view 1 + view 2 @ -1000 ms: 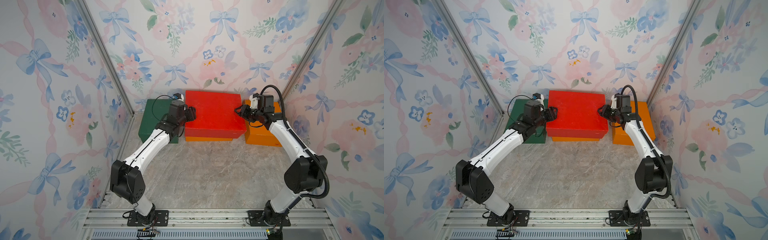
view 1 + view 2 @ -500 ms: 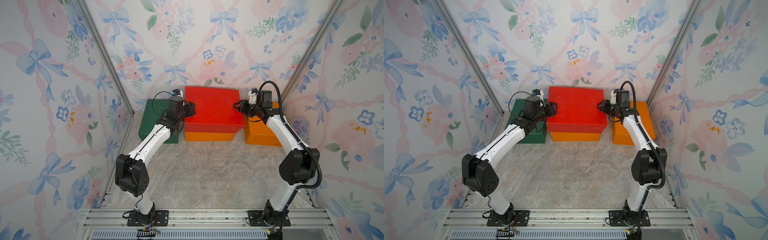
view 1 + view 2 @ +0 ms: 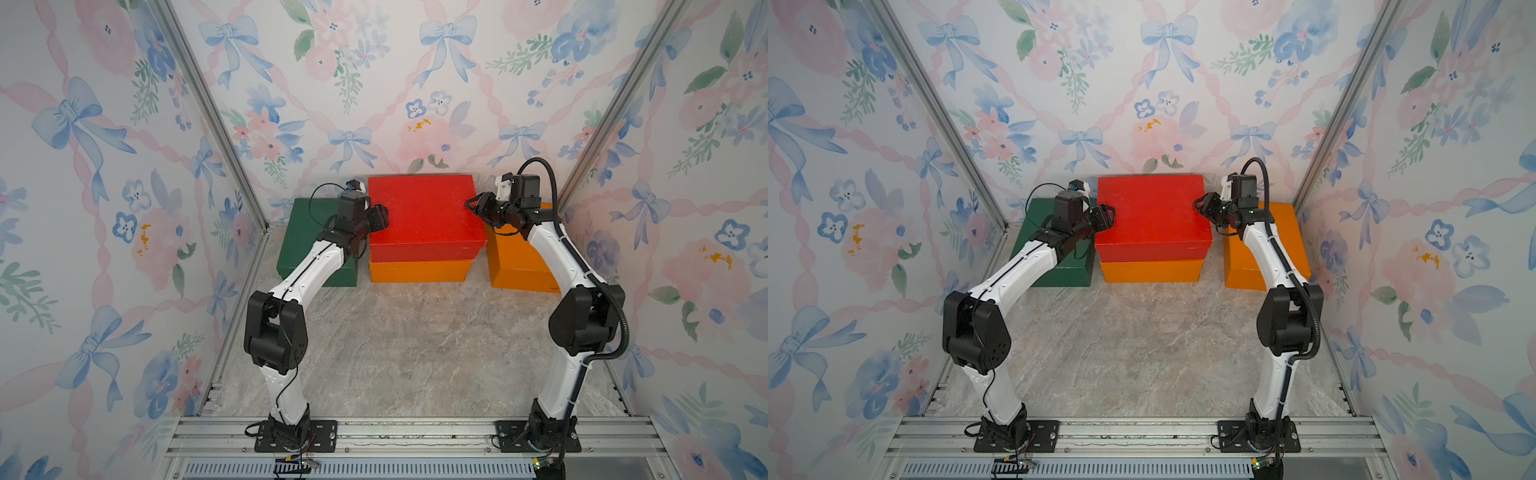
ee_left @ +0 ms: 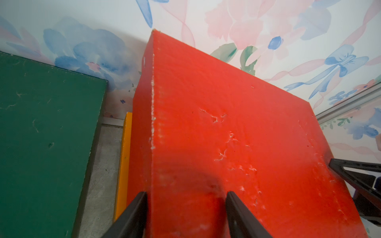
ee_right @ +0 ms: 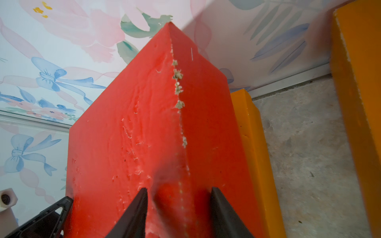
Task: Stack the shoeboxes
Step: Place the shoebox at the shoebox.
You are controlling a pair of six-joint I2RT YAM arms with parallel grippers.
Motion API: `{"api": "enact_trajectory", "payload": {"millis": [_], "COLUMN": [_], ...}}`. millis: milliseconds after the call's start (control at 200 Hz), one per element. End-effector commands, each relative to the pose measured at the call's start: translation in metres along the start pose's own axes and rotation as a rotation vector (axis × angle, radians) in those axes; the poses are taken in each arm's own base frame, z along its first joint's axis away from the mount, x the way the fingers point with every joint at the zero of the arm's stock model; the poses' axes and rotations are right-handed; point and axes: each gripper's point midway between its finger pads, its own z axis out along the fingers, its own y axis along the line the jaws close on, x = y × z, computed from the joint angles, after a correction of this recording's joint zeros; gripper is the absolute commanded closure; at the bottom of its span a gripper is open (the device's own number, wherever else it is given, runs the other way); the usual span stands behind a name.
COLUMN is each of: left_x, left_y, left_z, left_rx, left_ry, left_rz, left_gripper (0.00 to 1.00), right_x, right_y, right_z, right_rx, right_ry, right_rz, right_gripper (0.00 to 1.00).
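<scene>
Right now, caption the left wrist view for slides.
Left gripper clamps the red box by its edge over an orange box, green box alongside.

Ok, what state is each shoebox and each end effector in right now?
red shoebox: closed, level, on top of the lower orange shoebox, gripped at both ends.
lower orange shoebox: closed, on the table.
second orange shoebox: closed, on the table, unstacked.
green shoebox: closed, on the table, unstacked.
left end effector: shut on the red shoebox.
right end effector: shut on the red shoebox.
</scene>
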Motion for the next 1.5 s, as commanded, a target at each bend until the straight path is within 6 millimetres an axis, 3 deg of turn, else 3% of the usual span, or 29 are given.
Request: {"api": "enact_trajectory", "payload": {"millis": [0, 590, 1495], "left_x": [0.012, 0.015, 0.013], "left_y": [-0.086, -0.064, -0.037], "left_z": [-0.006, 0.016, 0.034], "left_rx": [0.347, 0.3, 0.252], "left_ry": [0.074, 0.084, 0.084], "left_rz": [0.026, 0.005, -0.013], "left_gripper": [0.38, 0.39, 0.37], "right_x": [0.038, 0.028, 0.032], "right_y": [0.086, 0.065, 0.042], "right_z": [0.001, 0.013, 0.032], "right_rx": [-0.311, -0.281, -0.261], "right_ry": [0.171, 0.158, 0.169], "right_rz": [-0.029, 0.001, 0.045], "right_gripper": [0.51, 0.52, 0.52]}}
